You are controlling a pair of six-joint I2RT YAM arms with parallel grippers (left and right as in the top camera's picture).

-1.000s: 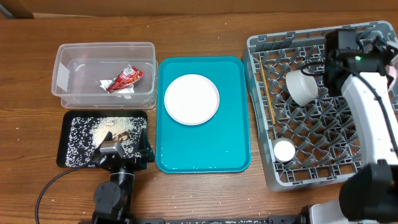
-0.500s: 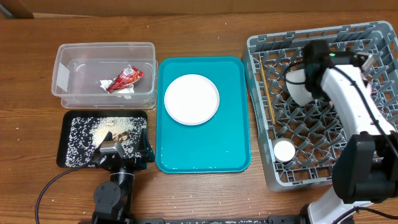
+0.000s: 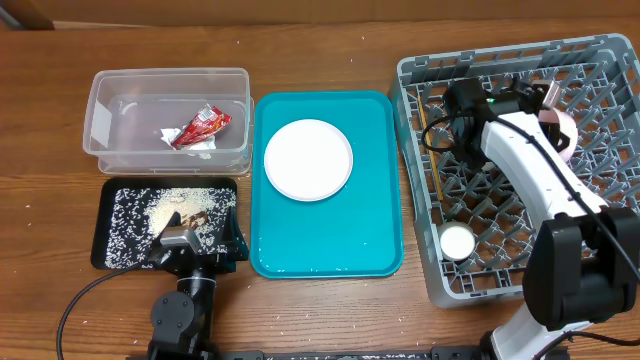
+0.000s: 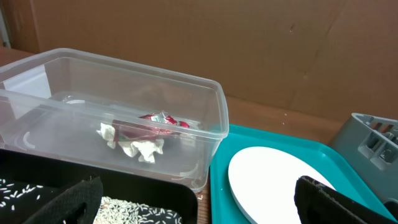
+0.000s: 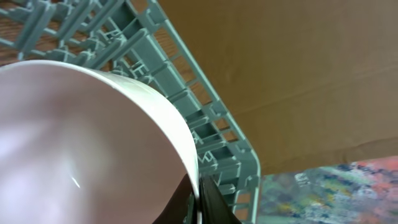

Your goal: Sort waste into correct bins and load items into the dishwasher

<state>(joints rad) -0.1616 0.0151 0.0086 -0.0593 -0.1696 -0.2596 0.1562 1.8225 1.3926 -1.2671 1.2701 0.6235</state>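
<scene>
Rim of white bowl (image 5: 81,143) within right tool (image 5: 199,202), above rack (image 5: 214,146).

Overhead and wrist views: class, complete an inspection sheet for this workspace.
Surface: wooden table, a few pale specks.
Job's things: snack wrapper and tissue in clear tub; rice scraps in black tray; plate on teal tray; chopsticks and cup in grey rack; bowl over the rack.
Clutter: nothing seen.
Grippers: left gripper open at the black tray's near edge; right gripper pinching the bowl's rim.
Cables: black cable by the left arm's base.
Surroundings: brown cardboard behind the table.
</scene>
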